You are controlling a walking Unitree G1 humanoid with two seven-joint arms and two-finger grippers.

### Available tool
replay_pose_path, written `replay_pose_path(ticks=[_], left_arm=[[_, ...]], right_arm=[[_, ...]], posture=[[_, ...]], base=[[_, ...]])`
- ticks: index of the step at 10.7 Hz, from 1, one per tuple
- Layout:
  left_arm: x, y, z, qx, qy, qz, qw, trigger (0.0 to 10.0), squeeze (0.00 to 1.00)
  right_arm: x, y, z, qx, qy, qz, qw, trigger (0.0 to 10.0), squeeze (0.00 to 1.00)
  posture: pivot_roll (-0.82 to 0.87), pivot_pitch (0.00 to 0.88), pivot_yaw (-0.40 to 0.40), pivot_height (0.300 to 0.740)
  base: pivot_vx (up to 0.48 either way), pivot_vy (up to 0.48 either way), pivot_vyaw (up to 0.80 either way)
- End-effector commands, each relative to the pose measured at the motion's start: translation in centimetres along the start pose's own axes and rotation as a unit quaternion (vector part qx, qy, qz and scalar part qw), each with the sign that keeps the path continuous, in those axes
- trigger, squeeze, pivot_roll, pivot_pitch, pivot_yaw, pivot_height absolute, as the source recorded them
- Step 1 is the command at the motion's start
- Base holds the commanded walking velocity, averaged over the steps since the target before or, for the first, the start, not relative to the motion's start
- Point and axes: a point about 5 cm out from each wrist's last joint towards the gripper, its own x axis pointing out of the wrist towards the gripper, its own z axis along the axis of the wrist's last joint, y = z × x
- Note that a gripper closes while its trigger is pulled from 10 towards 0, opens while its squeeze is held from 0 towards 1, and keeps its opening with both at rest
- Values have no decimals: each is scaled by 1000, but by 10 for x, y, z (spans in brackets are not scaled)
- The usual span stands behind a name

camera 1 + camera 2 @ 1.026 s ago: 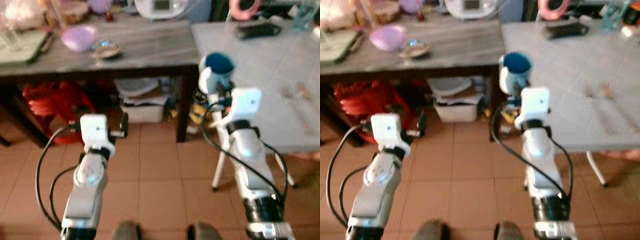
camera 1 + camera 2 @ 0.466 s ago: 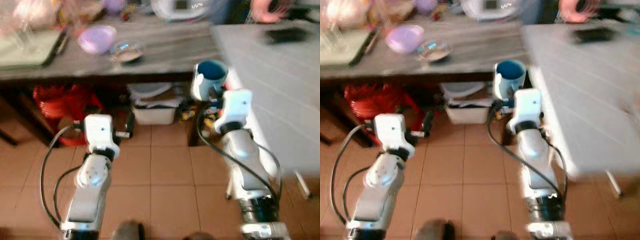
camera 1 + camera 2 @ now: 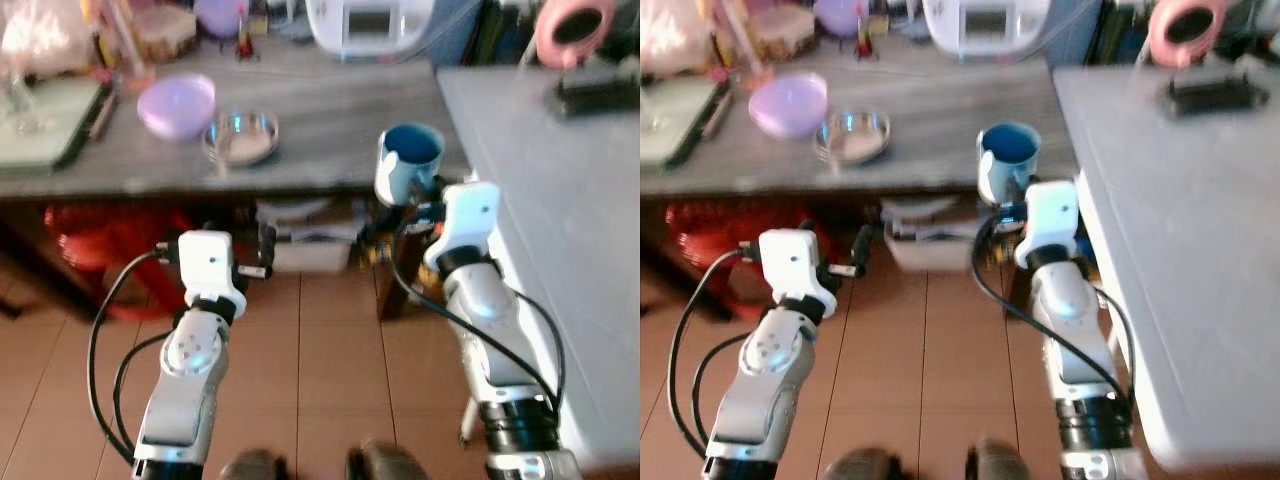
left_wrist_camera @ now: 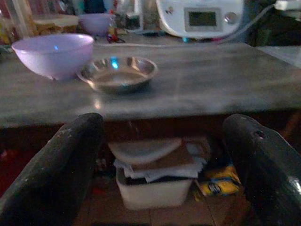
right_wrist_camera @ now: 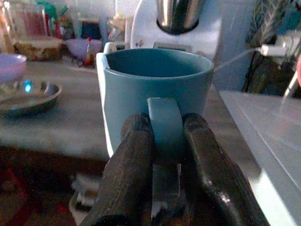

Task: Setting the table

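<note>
Upright, blue mug (image 5: 155, 89) in right gripper (image 5: 162, 141)

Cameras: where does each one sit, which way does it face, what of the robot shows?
Left eye, right eye: head stereo pair, looking forward and down at the grey counter, the white table and tiled floor; both silver arms show.
Left wrist: looks along the left gripper, fingers apart, at the steel dish and lilac bowl.
Right wrist: looks along the right gripper, clamped on the blue mug handle.
Shared: dish and bowl appear in all views.
</note>
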Motion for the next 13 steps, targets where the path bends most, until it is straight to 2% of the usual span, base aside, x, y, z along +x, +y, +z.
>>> replay_pose_path(ticks=[1,3,6,7,9,10,12,13], left_arm=[[-2,4,2,6,-2,2,1000,10000,0],[-2,3,4,7,-5,-1,1000,10000,0],[-3,5,9,4,-14,7,1000,10000,0],[-4,5,9,3,-14,7,1000,10000,0],[-5,10,11,15,-17,18,1000,10000,0],[-7,12,11,14,-18,28,999,10000,0],[-9,25,15,27,-25,80,996,10000,0],[-11,33,16,34,-26,100,994,10000,0]], right_arm=[[2,4,10,-4,-23,5,1000,10000,0],[4,1,13,-15,-33,-8,999,10000,0],[5,-7,14,-14,-34,-37,999,10000,0],[9,-5,17,-19,-42,-28,999,10000,0],[16,-7,27,-33,-64,-22,997,10000,0],[18,-10,28,-32,-64,-22,997,10000,0],[20,-10,28,-30,-68,-17,997,10000,0],[22,-10,27,-21,-66,-18,997,10000,0]], posture=[[28,127,44,740],[29,127,45,740],[29,137,41,740],[31,135,39,740],[33,147,40,740],[38,147,42,740],[49,142,43,740],[55,145,41,740]], base=[[469,0,0],[469,0,675],[452,0,0],[435,0,0],[428,0,800],[379,0,800],[0,0,800],[0,0,0]])
